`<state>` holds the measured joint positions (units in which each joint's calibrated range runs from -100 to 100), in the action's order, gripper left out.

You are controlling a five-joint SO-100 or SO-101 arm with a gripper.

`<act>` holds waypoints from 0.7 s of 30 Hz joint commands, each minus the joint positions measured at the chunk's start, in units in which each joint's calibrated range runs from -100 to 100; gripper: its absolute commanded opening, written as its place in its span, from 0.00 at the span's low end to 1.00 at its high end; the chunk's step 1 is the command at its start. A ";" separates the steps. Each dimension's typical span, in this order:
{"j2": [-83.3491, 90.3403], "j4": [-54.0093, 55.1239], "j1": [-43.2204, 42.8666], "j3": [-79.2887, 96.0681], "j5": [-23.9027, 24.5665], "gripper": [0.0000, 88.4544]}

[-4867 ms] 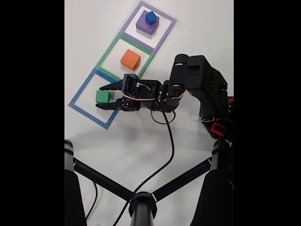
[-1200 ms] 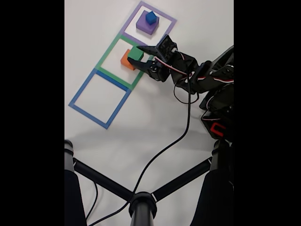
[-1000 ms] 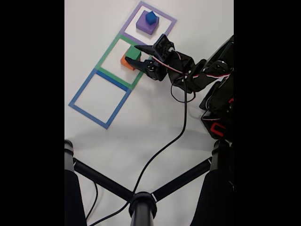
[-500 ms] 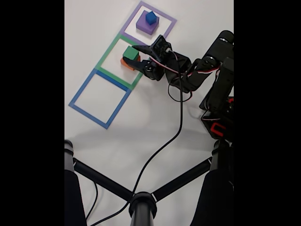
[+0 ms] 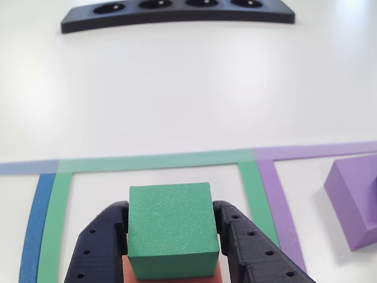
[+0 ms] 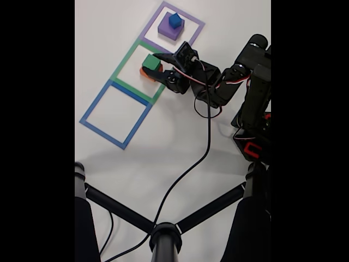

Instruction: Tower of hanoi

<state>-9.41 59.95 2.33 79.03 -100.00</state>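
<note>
My gripper (image 5: 171, 233) clasps the green block (image 5: 171, 229), a black finger (image 5: 100, 242) pressed to each of its side faces. The green block sits on top of the salmon-orange block (image 5: 171, 274), whose top edge peeks out just under it at six o'clock. Both lie inside the green tape outline (image 5: 147, 161). In the fixed view my gripper (image 6: 155, 64) reaches in from four o'clock, and the green block (image 6: 151, 61) covers most of the salmon-orange block (image 6: 144, 72). At one o'clock from that stack, inside the purple tape outline (image 6: 193, 23), the purple block (image 6: 168, 30) carries the blue cube (image 6: 174, 21). At seven o'clock lies the blue tape outline (image 6: 98, 101). The black bar with round holes (image 5: 177, 13) lies at twelve o'clock, well apart.
</note>
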 commanded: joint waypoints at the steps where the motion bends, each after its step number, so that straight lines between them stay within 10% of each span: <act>1: 0.52 1.20 -0.01 -0.74 0.00 0.18; 13: 13.58 -6.09 0.75 2.53 0.00 0.25; 21: 38.58 -40.16 2.20 -0.74 0.00 0.21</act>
<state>14.73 38.92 3.15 81.55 -100.00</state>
